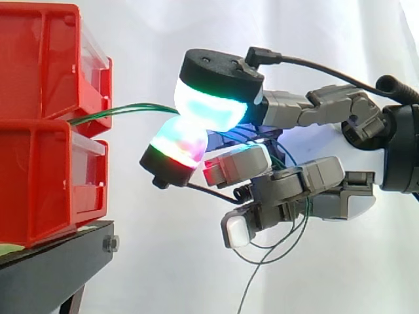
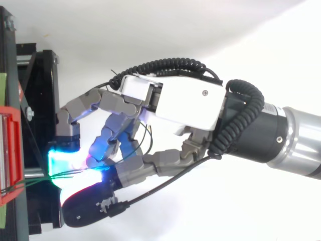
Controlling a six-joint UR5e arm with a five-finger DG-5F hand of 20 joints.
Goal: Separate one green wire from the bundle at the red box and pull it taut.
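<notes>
Green wire (image 1: 131, 108) leading out between stacked red bins (image 1: 39, 163), pinched between two glowing pads (image 1: 209, 104) of hand (image 2: 185, 103), slack loops hanging beneath palm.

Red bins (image 1: 33, 163) cut by left edge; green wire (image 1: 131, 107) vanishes between fingers (image 1: 209, 104).

Black stand (image 1: 55, 261) at lower left, seen from the side, with a bolt (image 1: 110, 244) in its front edge. The lower red bin (image 1: 46, 183) sits directly on its top, reaching nearly to that edge. A second red bin (image 1: 46, 59) is stacked on the first. A pale green strip (image 1: 10, 249) shows beneath the lower bin.
</notes>
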